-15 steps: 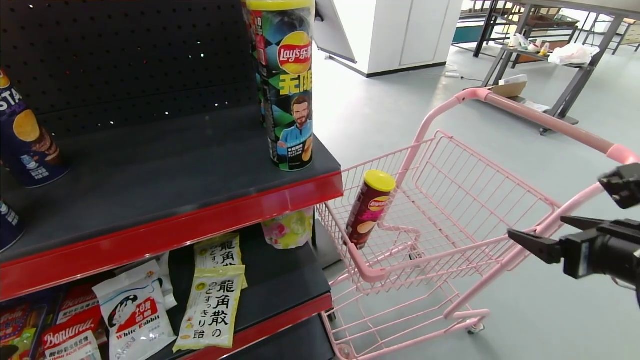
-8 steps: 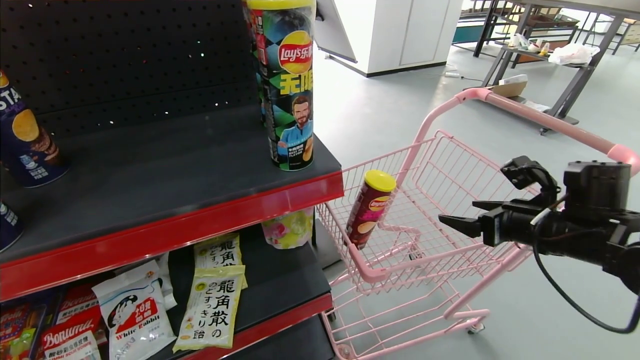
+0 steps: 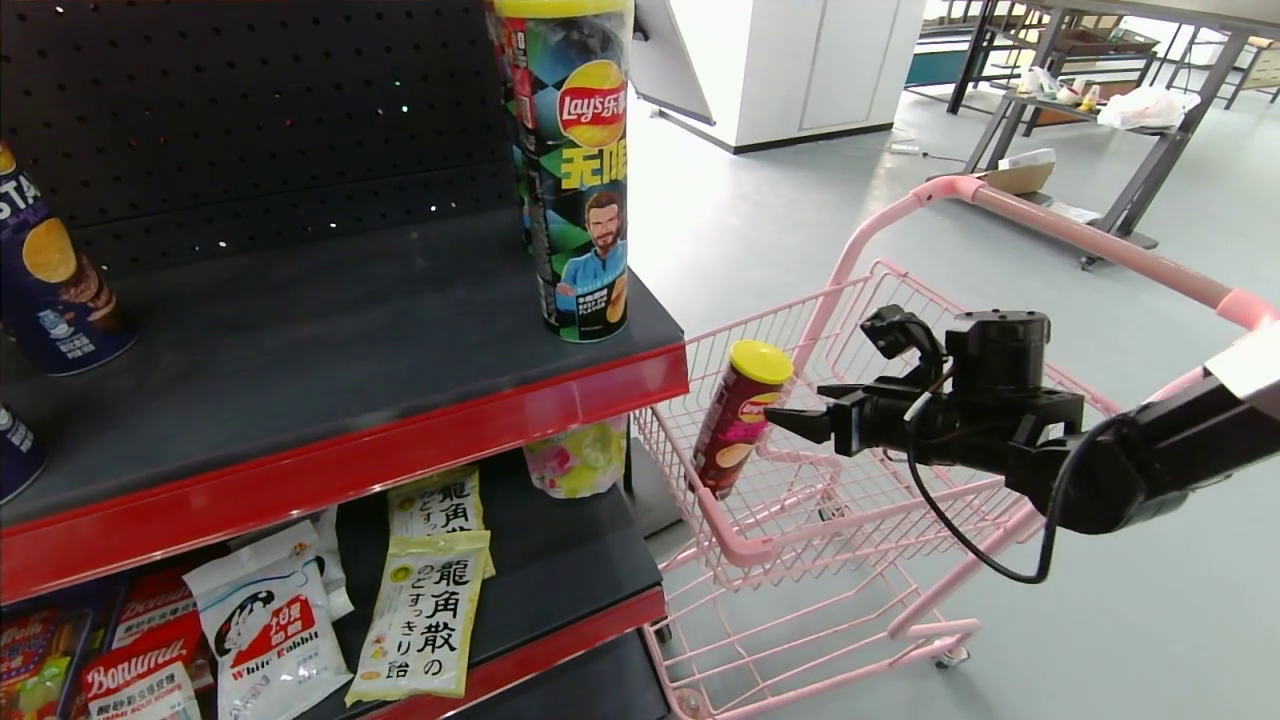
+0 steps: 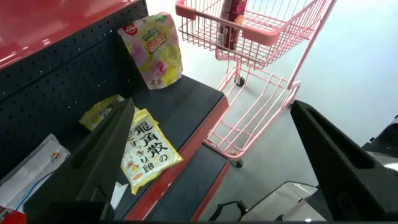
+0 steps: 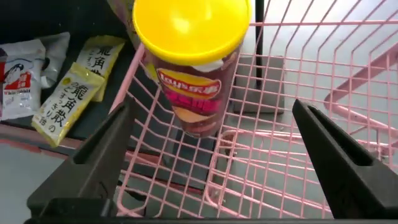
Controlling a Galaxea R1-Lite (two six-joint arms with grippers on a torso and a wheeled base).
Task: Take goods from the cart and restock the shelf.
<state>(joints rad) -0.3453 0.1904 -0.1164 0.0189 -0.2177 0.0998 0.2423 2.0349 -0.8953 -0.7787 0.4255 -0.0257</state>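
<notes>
**A:** Right arm, pose?

**B:** It comes in from the right and stretches across the cart (image 3: 740, 545) basket, forearm about level, a cable looping beneath it. The right gripper (image 3: 800, 405) points toward the shelf (image 3: 350, 340).

**A:** Fingers?

**B:** The fingers (image 5: 93, 168) are spread wide, gripping nothing. In the right wrist view the gripper (image 5: 211, 109) has the chip can (image 5: 196, 81) straight ahead, centred between the two tips. In the head view the nearer tip sits just beside the can's side; I cannot tell whether it touches.

**A:** The can itself?

**B:** The chip can (image 3: 740, 415) has a maroon body and a yellow lid on top. It leans tilted in the basket corner nearest the shelf, its foot on the wire floor.

**A:** Left arm?

**B:** The left gripper (image 4: 211, 104) is in front of the shelves, fingers parted and empty, with yellow bags (image 4: 146, 152) lying ahead of it. The cart (image 4: 261, 37) stands just beyond.

**A:** Upper shelf?

**B:** A tall can (image 3: 580, 170) stands upright near its right end.
</notes>
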